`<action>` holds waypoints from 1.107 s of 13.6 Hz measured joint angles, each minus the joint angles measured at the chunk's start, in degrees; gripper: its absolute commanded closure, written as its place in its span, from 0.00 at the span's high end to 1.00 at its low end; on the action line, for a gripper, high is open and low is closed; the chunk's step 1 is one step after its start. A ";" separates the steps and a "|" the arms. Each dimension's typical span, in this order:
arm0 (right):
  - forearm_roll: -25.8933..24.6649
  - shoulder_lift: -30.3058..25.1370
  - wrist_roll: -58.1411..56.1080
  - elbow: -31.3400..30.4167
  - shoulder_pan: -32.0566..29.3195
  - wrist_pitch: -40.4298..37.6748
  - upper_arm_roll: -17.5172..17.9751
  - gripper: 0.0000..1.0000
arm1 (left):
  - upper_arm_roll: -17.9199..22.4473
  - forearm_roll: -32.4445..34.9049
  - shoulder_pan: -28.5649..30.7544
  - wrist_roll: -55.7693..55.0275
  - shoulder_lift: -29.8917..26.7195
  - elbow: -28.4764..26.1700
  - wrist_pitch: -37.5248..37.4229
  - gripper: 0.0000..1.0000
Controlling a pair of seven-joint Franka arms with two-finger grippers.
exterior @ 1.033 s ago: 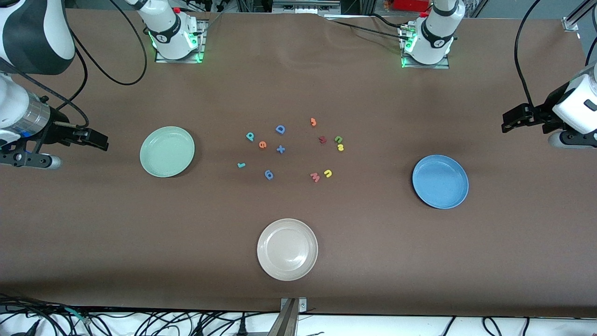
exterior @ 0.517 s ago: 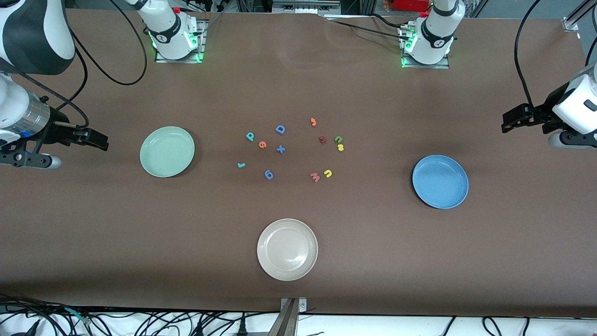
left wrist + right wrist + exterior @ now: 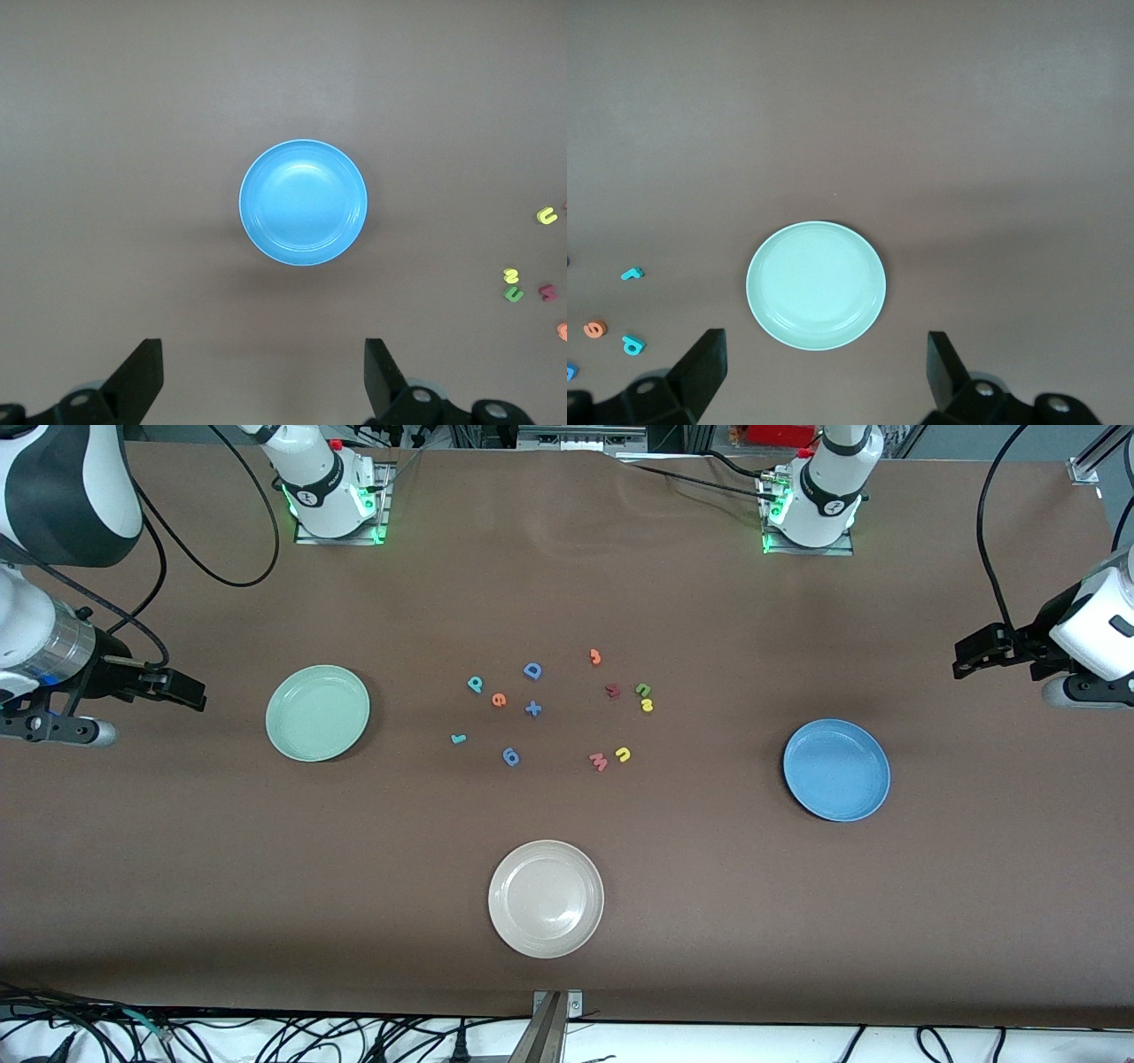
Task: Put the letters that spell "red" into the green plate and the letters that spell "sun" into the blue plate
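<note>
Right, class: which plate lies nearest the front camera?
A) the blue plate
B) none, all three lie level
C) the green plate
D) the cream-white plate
D: the cream-white plate sits lowest in the front view, below the letters, while the green plate and blue plate lie higher, toward the table's ends.

Mint-green plate (image 3: pixel 317 713), blue plate (image 3: pixel 836 770), cream-white plate (image 3: pixel 546 898) and a plain brown table (image 3: pixel 797 921).

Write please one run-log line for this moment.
phase: before first pick | left gripper: open, waiting | right gripper: open, waiting | green plate: empty | blue plate: empty
</note>
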 measured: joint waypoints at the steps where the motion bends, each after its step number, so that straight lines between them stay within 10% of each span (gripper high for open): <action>1: 0.00 0.00 0.00 0.00 0.00 0.00 0.00 1.00 | 0.00 0.00 0.00 0.00 0.05 0.00 0.02 1.00; 15: 0.00 0.00 0.00 0.00 0.00 -0.37 0.00 1.00 | 0.24 0.00 0.35 0.00 0.52 0.00 1.33 1.00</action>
